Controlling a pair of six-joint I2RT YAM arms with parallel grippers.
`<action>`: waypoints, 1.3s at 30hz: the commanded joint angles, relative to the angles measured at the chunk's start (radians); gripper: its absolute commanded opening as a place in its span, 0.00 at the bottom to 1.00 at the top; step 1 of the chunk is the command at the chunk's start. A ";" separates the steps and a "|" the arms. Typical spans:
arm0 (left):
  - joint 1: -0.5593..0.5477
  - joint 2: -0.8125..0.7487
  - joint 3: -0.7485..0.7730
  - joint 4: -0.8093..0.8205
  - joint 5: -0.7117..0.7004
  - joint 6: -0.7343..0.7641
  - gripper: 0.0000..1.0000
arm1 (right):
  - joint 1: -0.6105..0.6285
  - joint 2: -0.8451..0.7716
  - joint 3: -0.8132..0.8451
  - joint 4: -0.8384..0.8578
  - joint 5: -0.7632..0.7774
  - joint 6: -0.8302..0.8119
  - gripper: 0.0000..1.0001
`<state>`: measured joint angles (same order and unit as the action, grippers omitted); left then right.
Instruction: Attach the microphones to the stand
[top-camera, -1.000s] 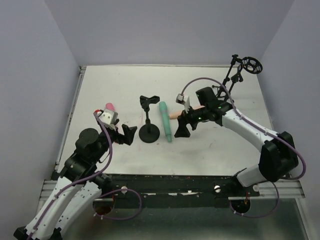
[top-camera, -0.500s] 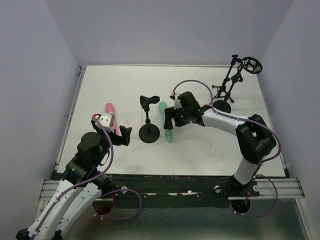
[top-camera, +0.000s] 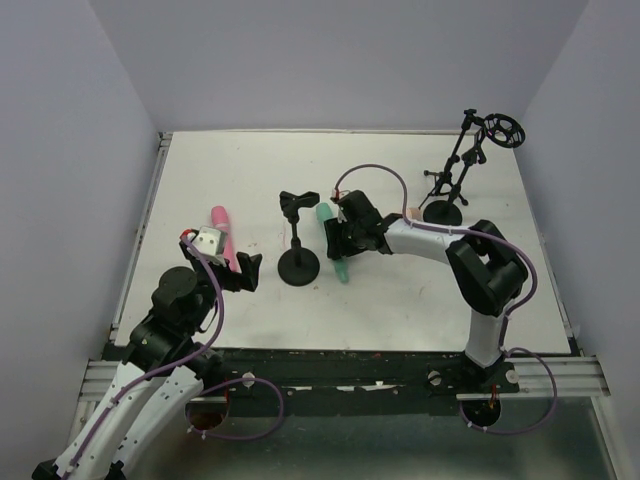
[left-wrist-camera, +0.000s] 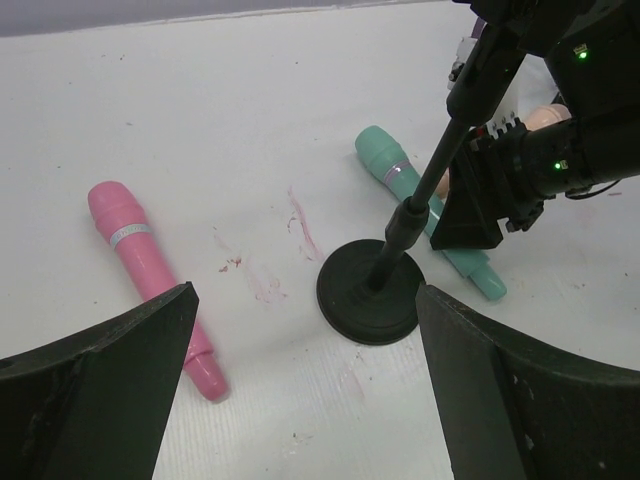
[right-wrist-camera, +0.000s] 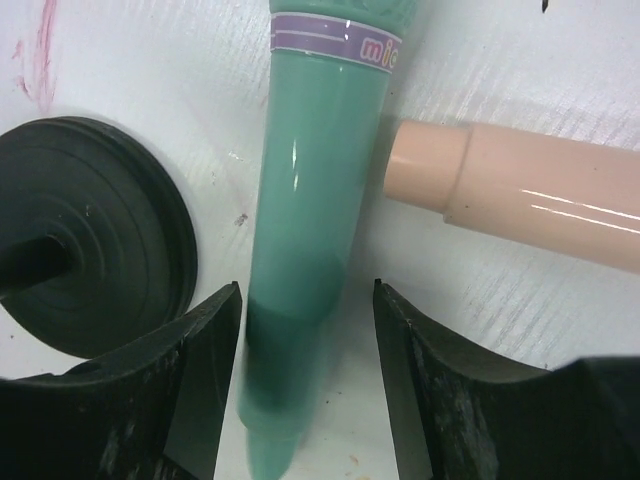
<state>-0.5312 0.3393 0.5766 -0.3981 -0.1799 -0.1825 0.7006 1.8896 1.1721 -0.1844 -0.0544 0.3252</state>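
Right pincer (right-wrist-camera: 307, 300) swung in onto teal microphone (right-wrist-camera: 315, 200) beside stand (right-wrist-camera: 90, 235), jaws straddling, narrowing, not yet gripping; pickup likely next.

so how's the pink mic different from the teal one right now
Colour aside, the pink microphone lies left of the stand in the top view, while the teal microphone lies just right of its base. The teal one has the right gripper set around it, a finger on each side; the pink one does not. The peach microphone ends right beside the teal one; the pink one lies alone. Both lie flat on the table, neither on a stand.
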 joint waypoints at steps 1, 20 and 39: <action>0.005 -0.019 -0.003 0.011 -0.012 0.012 0.98 | 0.014 0.031 0.017 -0.004 0.100 0.000 0.62; 0.007 -0.129 0.023 0.076 0.121 -0.158 0.98 | -0.064 -0.239 0.073 -0.056 -0.220 -0.046 0.30; 0.005 0.424 0.600 0.282 0.563 -0.616 0.98 | -0.184 -0.486 0.464 -0.366 -0.587 -0.307 0.25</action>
<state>-0.5308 0.5720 1.0309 -0.1524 0.2424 -0.6491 0.5179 1.4265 1.5345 -0.4347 -0.4831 0.1143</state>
